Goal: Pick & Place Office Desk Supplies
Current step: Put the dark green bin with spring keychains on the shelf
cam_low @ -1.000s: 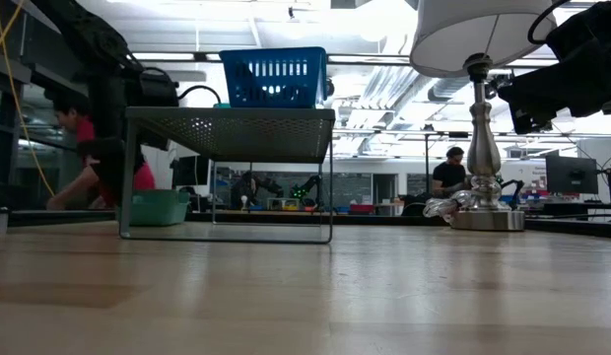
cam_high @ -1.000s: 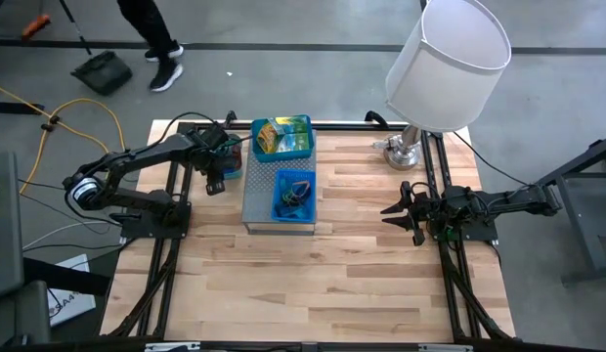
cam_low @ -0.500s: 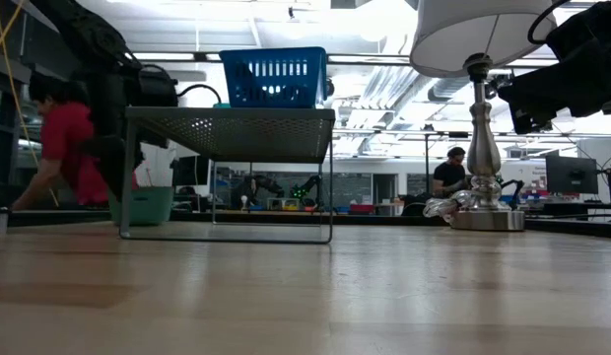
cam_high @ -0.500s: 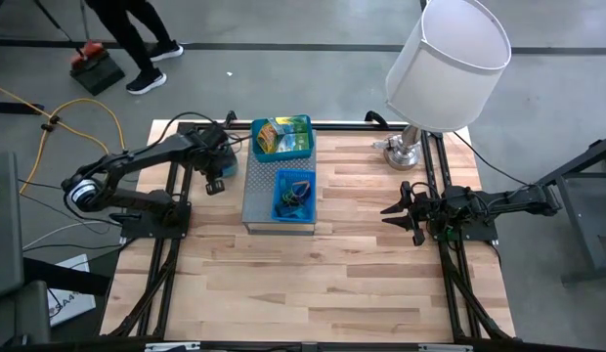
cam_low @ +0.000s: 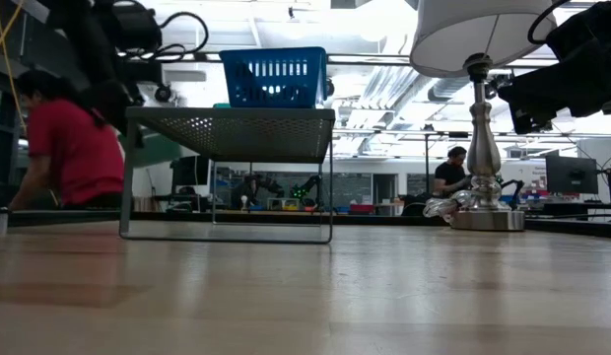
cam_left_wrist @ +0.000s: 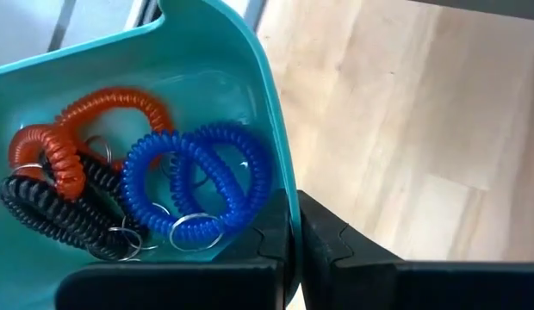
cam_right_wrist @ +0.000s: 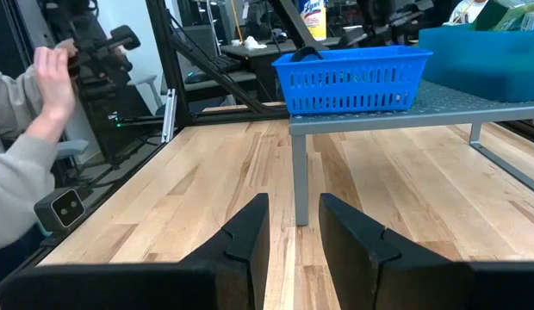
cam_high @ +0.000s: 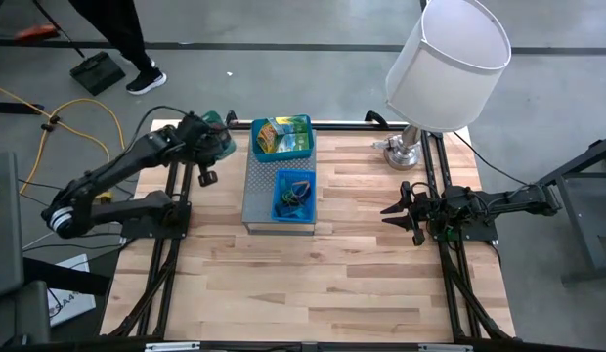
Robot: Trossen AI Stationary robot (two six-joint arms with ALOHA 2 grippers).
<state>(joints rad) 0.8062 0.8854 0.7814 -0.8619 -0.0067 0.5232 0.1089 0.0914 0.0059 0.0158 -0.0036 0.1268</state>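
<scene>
A teal bin [cam_left_wrist: 250, 103] holds red, blue and black coiled loops [cam_left_wrist: 198, 185]. My left gripper [cam_left_wrist: 293, 231] is shut on the bin's wall at the table's far left [cam_high: 217, 149], left of the grey perforated shelf [cam_high: 264, 200]. On the shelf stand a blue basket [cam_high: 294, 194] of small items and a blue tray of yellow-green packets [cam_high: 281, 137]. My right gripper [cam_high: 396, 213] waits open at the right, level, with nothing between its fingers [cam_right_wrist: 293, 232]. My left gripper pinches the bin's side wall [cam_left_wrist: 282, 202] at its rim, one finger inside the bin and one outside. The fingers slant down onto it from above. The bin hangs from the hold, lifted clear of the table, with the coils lying in its bottom.
A lamp with a white shade [cam_high: 448, 59] stands on a metal base [cam_high: 401, 152] at the far right. Bare wooden tabletop [cam_high: 313, 284] stretches across the near half. A person in red [cam_low: 74, 148] bends down behind the table's far left.
My left gripper has risen with the teal bin and tipped less steeply. The bin stood on the table beside the shelf's left leg and now hangs clear of it. The person behind the table has moved.
</scene>
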